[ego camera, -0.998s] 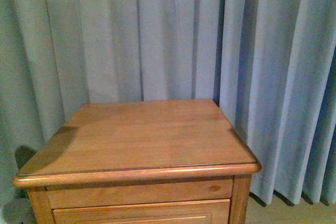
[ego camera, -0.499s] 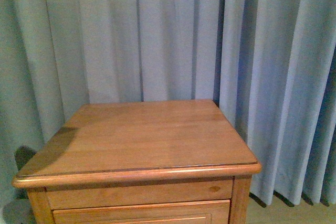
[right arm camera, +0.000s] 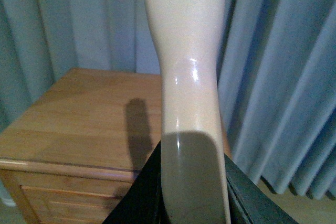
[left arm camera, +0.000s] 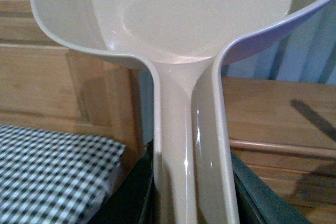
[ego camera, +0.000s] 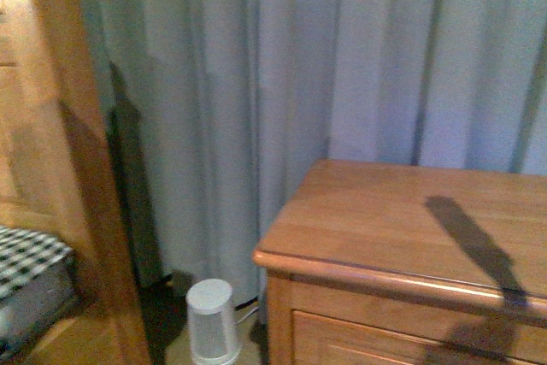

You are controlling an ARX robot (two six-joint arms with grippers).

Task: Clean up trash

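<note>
A grey-blue curtain (ego camera: 256, 83) hung in folds across the far side of the scene. At the left stood a tall wooden bed frame (ego camera: 60, 126). At the right stood a wooden bedside cabinet (ego camera: 410, 220), whose worktop was crossed by a long dark shadow (ego camera: 470, 241). A drawer front showed just under its near edge. Black-and-white checked bedding (ego camera: 26, 254) lay low at the near left, beside the bed frame. In the left wrist view a beige dustpan (left arm camera: 184, 19) filled most of the picture, with its scoop pointing away and its handle running back between the left jaws. These dark jaws sat against both sides of the handle, clamped on it. In the right wrist view the right jaws were likewise closed on a glossy beige handle (right arm camera: 184, 51), which rose above the cabinet and left the picture before its far end showed. A small white canister (ego camera: 211, 322) stood on the floor between bed frame and cabinet, near the foot of the curtain. Where the trash lay could not be told from any view.
</note>
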